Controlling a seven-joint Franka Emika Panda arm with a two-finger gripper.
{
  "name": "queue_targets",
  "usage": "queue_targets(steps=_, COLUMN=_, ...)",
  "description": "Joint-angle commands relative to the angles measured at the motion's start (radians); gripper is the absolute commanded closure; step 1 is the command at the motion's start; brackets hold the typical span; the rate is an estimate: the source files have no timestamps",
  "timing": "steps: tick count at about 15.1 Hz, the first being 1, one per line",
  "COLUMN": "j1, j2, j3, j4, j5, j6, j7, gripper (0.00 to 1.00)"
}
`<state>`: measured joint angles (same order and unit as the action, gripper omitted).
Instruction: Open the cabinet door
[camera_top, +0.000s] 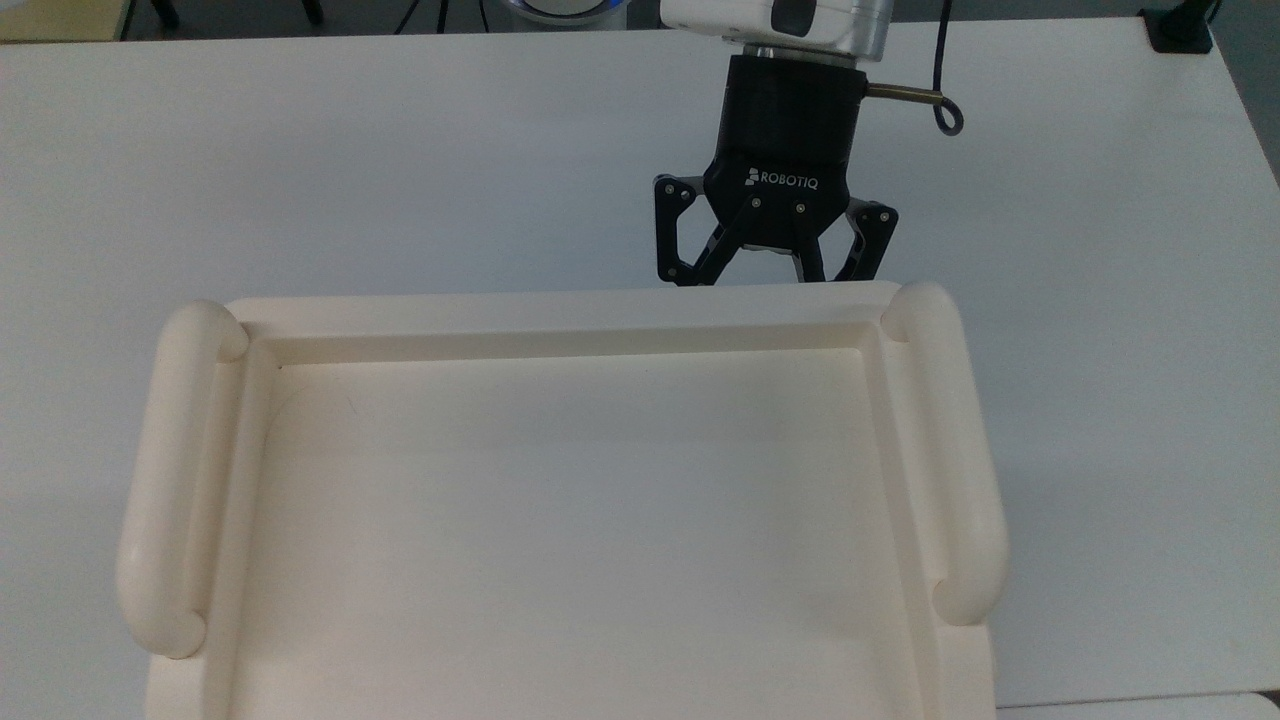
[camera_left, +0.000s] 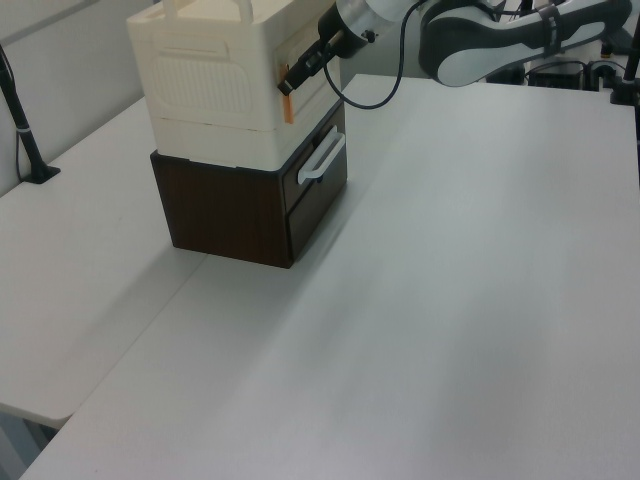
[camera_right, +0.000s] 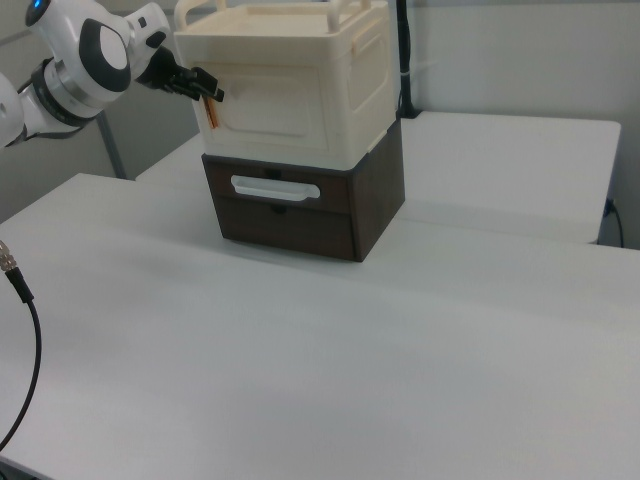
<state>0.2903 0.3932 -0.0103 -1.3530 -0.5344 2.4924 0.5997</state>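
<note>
one gripper (camera_top: 775, 270) stood at the front face of the cream cabinet (camera_right: 290, 90), near that face's upper corner on the top view's right. its fingers were part-open and closing, with an orange strip between them, and their tips dropped out of sight behind the cabinet's recessed top (camera_top: 560, 500). the cabinet door (camera_right: 275, 105) sat shut and flush in the front of the cabinet, above the dark brown drawer unit (camera_right: 300, 205) that carried the cabinet. the orange strip (camera_left: 287, 92) ran down the door's edge at the cabinet's front corner, and in the left view the gripper (camera_left: 290, 80) was right at it; whether it touched the strip could not be told.

judgement: the step in hand was seating the fingers on the door's free edge. to do it well, the fingers would need to close on the orange strip from both sides, and the pull would need to follow the door's swing arc about the opposite edge of the cabinet, not a straight line. the cabinet only rested on the drawer unit, so a hard or off-axis pull could probably shift it.
</note>
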Motion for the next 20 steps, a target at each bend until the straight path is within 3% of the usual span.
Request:
queue_targets(steps=1, j1=0.01, j2=0.015, j3=-0.008, j4=0.018, j5=-0.036, j6=0.022, j7=0.051, gripper=0.42)
queue_targets(steps=6, j1=0.01, j2=0.013, j3=-0.005, j4=0.012, j5=-0.035, j6=0.017, j7=0.051, gripper=0.69)
queue_targets(steps=11, j1=0.01, j2=0.007, j3=-0.004, j4=0.009, j5=-0.021, j6=0.008, j7=0.051, gripper=0.87)
queue_targets(steps=15, j1=0.01, j2=-0.007, j3=-0.004, j4=-0.017, j5=-0.012, j6=-0.056, j7=0.052, gripper=0.9)
queue_targets(steps=20, j1=0.013, j2=-0.068, j3=-0.002, j4=-0.04, j5=0.068, j6=-0.209, j7=0.045, gripper=0.89)
